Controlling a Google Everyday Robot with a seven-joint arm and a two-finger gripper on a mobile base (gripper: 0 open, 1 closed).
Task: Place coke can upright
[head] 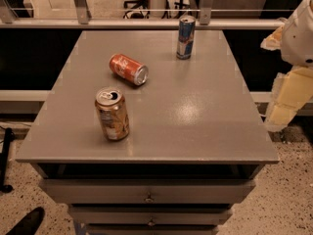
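The coke can (128,68), red-orange with silver ends, lies on its side on the grey table top (195,111), left of centre toward the back, its silver end facing front-right. My gripper (284,104) hangs at the right edge of the view, beyond the table's right side and well away from the can. Nothing shows in it.
An orange-brown patterned can (112,113) stands upright near the front left, close in front of the coke can. A slim blue-and-silver can (185,36) stands upright at the back. The table has drawers (146,192) below. A railing (146,23) runs behind it.
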